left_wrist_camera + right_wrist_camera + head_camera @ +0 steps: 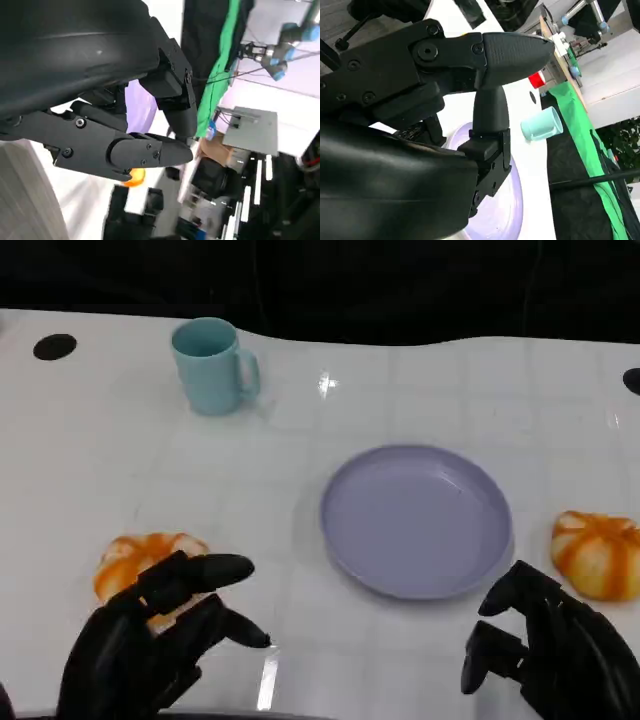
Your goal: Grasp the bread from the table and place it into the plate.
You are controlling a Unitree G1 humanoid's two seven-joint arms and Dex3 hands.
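Two orange-and-white breads lie on the white table. One bread (135,558) is at the left, its near side hidden behind the fingers of my left hand (160,640). That hand's fingers are spread above it and hold nothing. The other bread (597,553) lies at the right, just past my right hand (550,650), whose fingers are apart and empty. An empty lavender plate (415,520) sits between the breads. The left wrist view shows a sliver of the plate (141,106) and a bit of orange bread (134,176) past the fingers (150,150). The right wrist view shows the plate (501,212) beyond the fingers (490,117).
A light blue mug (212,365) stands at the back left, and it shows in the right wrist view as the mug (542,124). A black round hole (54,346) marks the far left of the table. The table's dark far edge runs behind the mug.
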